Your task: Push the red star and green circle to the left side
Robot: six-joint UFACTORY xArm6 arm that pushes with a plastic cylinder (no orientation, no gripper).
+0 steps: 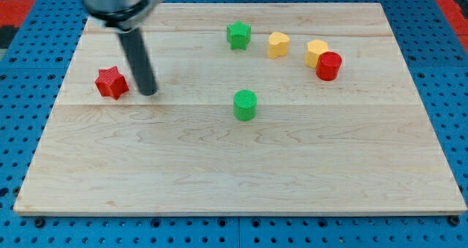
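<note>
Starting at the view's left, you find the red star (111,83) lying flat on the pale wooden worktop (219,175), close to its left edge. Just beside it, at its 3 o'clock, my tip (149,92) rests on the wood; the dark rod rises from there toward 11 o'clock into the arm's housing at the view's top. Tip and star sit very near each other, though you cannot tell whether they touch. There is no end effector that opens or closes here, only this plain rod, gripping nothing.

Moving right, you reach the green circle (245,105) near the worktop's middle, standing alone and well apart from the tip. At its 12 o'clock, nearer the top edge, sits a green star (238,35). At that star's 3 o'clock you see a yellow heart-like block (278,44), then a second yellow block (316,53) whose shape is unclear. A red cylinder (329,66) touches that block at its 4 o'clock.
</note>
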